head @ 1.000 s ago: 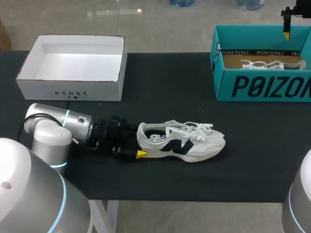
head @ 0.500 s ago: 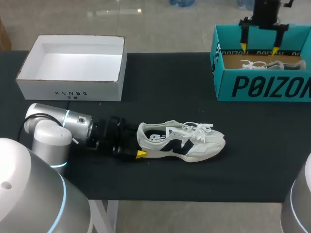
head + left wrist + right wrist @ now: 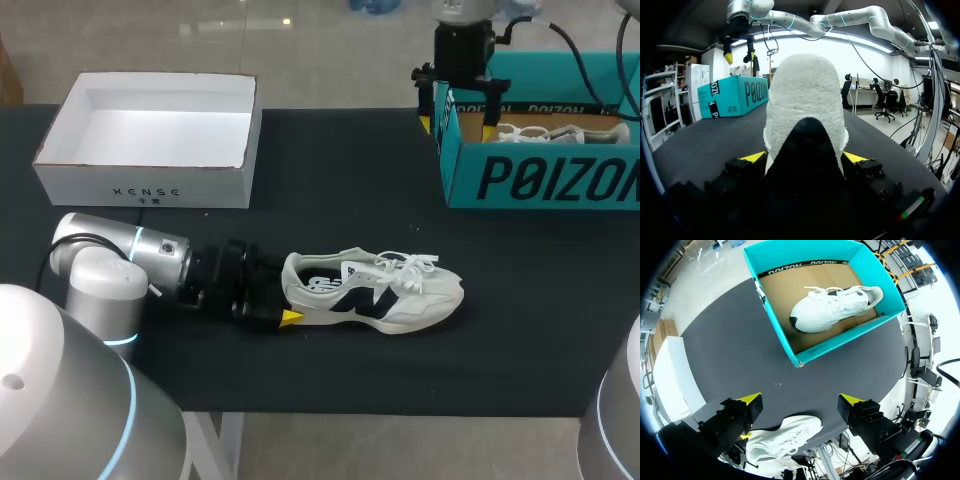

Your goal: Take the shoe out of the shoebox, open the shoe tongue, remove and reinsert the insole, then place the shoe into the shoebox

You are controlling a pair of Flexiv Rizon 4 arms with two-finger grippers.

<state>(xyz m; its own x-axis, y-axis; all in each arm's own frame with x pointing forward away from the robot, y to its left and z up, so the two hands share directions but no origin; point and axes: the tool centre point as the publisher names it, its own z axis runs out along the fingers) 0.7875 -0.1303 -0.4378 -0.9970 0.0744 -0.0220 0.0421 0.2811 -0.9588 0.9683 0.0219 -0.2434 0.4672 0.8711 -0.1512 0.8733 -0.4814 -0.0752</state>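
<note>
1. Altogether, the head view holds two shoes, two boxes and two arms on a black bench [image 3: 330, 180].
2. The left arm [image 3: 120, 265] lies low along the bench, coming in from the near left. The left fingers [image 3: 291, 318] are clamped on the heel of the shoe [image 3: 390, 295].
3. That shoe sits on its sole near the front middle of the bench, toe to the right. It is white with a dark side mark and loose white laces.
4. The right arm [image 3: 462, 40] comes down at the far right. The right fingers [image 3: 425, 103] hang in the air by the left end of the teal box [image 3: 540, 180], spread wide with nothing between them.
5. A white second shoe [image 3: 555, 132] lies inside the teal box. The white box [image 3: 145, 190] stands open at the far left.
6. In the left wrist view the heel of the shoe [image 3: 805, 100], fuzzy white with a dark tab, fills the gap between the left fingers [image 3: 754, 157]. Both yellow tips press its sides. Beyond it is the teal box [image 3: 735, 95], with the right fingers [image 3: 728, 56] apart above it.
7. The right wrist view takes in both shoes and both boxes.
   - The right fingers [image 3: 751, 401] stand wide apart over the bare bench [image 3: 740, 340].
   - Ahead of them is the teal box [image 3: 805, 252], with the second shoe [image 3: 835, 307] lying on its brown floor.
   - The shoe [image 3: 785, 437] is under the fingers, and the white box [image 3: 672, 375] is off to one side.
</note>
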